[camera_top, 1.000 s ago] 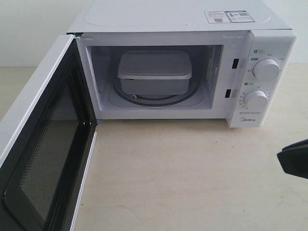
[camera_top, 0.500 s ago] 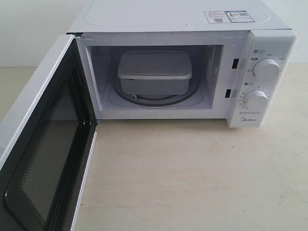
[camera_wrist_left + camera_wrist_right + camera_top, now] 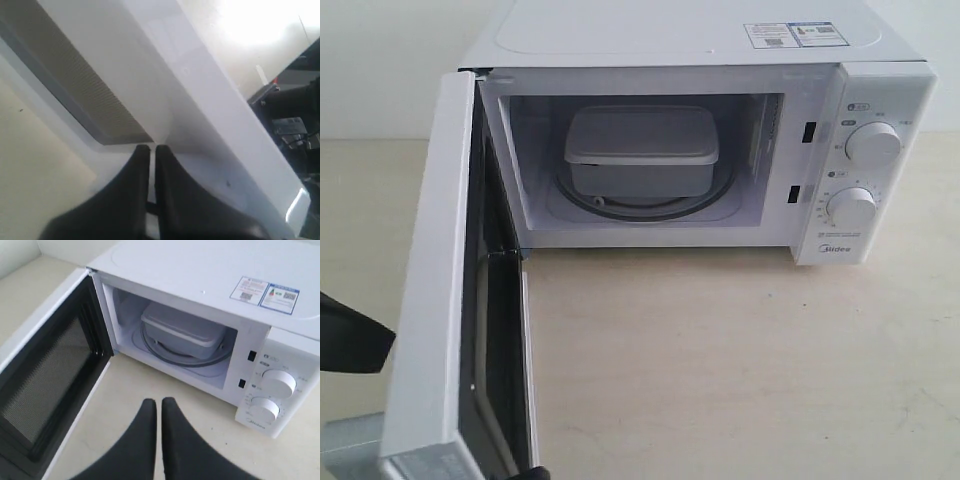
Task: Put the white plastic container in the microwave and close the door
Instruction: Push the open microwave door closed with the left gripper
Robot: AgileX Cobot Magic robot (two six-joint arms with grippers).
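Holding my left gripper point(image 3: 149, 148), fingers together, against the white side-hinged microwave door point(image 3: 430, 300); right gripper point(image 3: 156, 402) fingers together too, empty

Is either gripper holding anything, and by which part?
Nothing is held. Left gripper, shut, touches the door from outside; right gripper shut, empty.

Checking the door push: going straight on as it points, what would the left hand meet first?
The left hand would meet the door on its white outer face beside the mesh window; it may be touching.
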